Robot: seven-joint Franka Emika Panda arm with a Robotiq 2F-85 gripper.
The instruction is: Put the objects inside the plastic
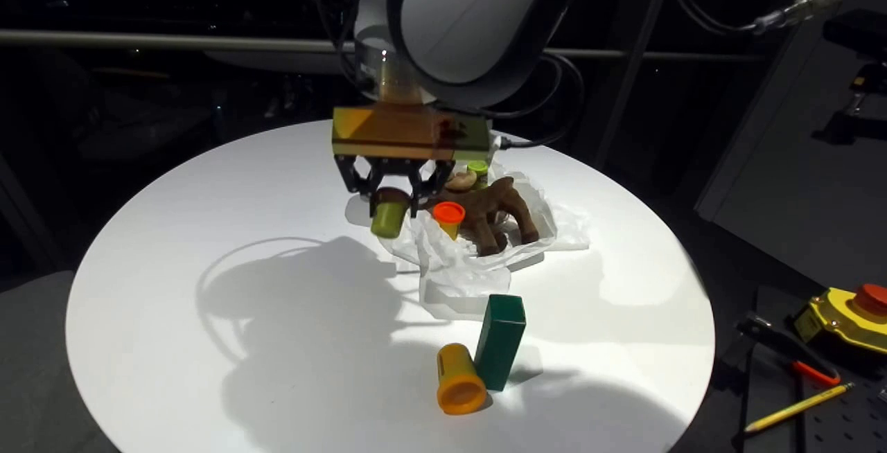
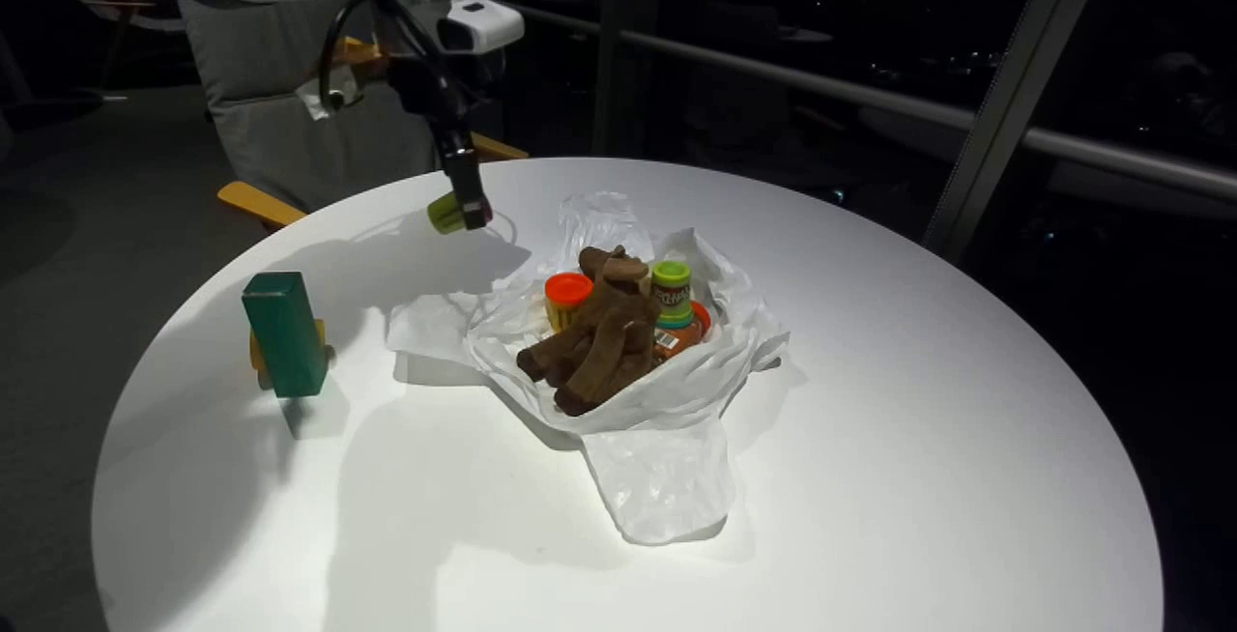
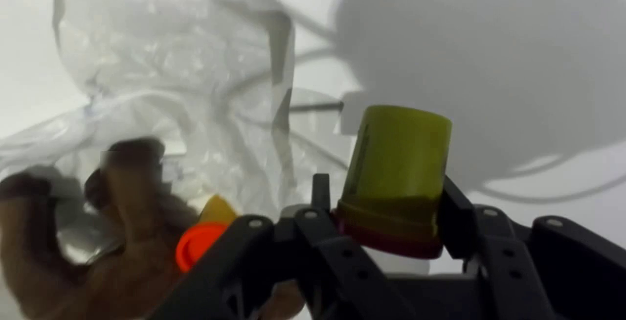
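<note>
Round white table [image 2: 918, 516], brightly lit, metal rail [image 1: 208, 43] behind it in both exterior views. Gripper [image 1: 393, 209] pinches an olive-green tub [image 3: 398, 153] near its dark red lid [image 3: 391, 239]; tub is tilted, held up off the table near the white plastic bag [image 2: 667, 487]. In the bag: brown plush animal [image 2: 609, 342], red-orange-lidded tub [image 2: 566, 300], lime-lidded Play-Doh tub [image 2: 672, 294]. Outside it, on the table: green box [image 1: 500, 345] standing upright, orange-lidded yellow tub [image 1: 456, 370] on its side just beside it.
</note>
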